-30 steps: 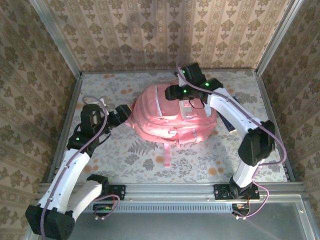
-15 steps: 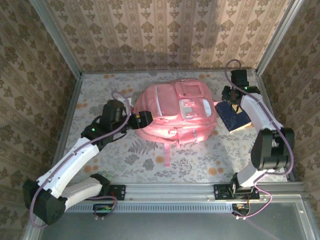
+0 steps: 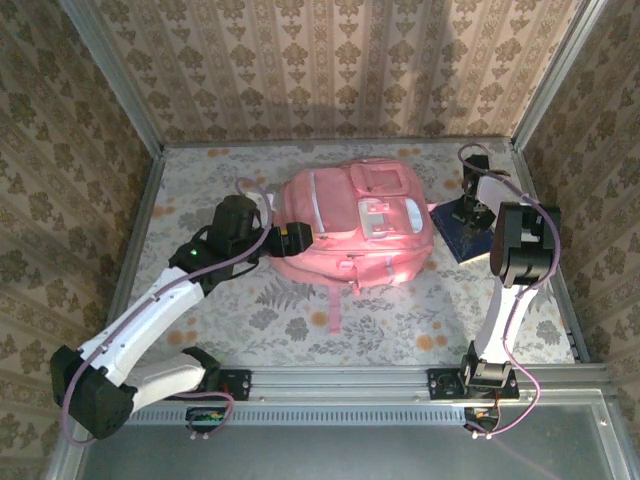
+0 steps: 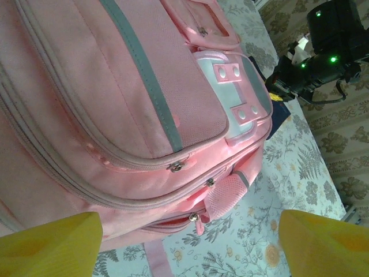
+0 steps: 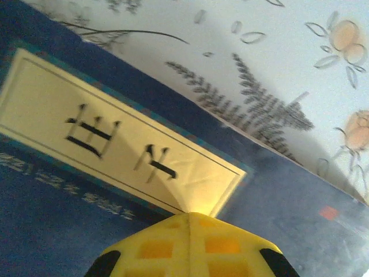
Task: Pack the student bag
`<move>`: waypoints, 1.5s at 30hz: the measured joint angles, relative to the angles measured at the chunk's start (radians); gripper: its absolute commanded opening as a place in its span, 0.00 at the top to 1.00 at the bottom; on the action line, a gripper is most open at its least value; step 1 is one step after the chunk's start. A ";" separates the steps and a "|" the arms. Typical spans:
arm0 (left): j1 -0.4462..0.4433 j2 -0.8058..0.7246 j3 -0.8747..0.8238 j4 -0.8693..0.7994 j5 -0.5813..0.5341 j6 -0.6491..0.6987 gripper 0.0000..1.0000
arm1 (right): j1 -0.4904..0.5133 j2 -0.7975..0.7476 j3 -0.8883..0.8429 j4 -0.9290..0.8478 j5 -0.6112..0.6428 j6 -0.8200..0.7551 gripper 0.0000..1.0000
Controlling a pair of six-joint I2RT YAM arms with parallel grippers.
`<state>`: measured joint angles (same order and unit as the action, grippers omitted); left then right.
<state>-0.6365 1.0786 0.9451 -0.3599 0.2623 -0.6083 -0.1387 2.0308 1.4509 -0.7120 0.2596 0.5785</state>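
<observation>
Warm, even light fell from overhead in the top view, and the student bag [image 3: 345, 225] looked pale, nearly washed out, along its near side. A soft grey shadow lay on the back wall [image 3: 330, 105], and faint, blurred-edged shadows sat beside both arms on the worktop [image 3: 400, 320]. In the left wrist view the left fingers [image 4: 49, 245] were smeared, out-of-focus yellow wedges. The bag's fabric between and beyond them was sharp, with a sheen on its pale panel. In the right wrist view the right fingers [image 5: 190, 242] were soft-edged. The book [image 5: 57, 213] beyond them looked slightly hazy, and the worktop past it brightened to near-white.
</observation>
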 measured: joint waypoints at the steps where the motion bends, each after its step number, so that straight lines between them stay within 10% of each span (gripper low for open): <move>1: -0.003 0.003 0.001 0.000 0.001 0.000 0.18 | 0.000 -0.004 -0.009 -0.003 0.008 0.018 1.00; 21: -0.103 0.076 0.080 -0.021 -0.018 0.004 0.23 | 0.105 -0.370 -0.505 0.157 -0.113 0.380 1.00; 33: -0.421 0.626 0.389 -0.058 0.001 0.079 0.32 | 0.159 -0.462 -0.616 0.237 -0.142 0.428 1.00; 45: -0.399 1.012 0.760 -0.159 -0.030 0.148 0.31 | 0.130 -0.500 -0.657 0.269 -0.187 0.409 1.00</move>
<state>-1.0355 2.0903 1.7050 -0.5194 0.2321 -0.4606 -0.0086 1.5303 0.7937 -0.4427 0.0727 0.9878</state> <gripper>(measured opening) 0.694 0.067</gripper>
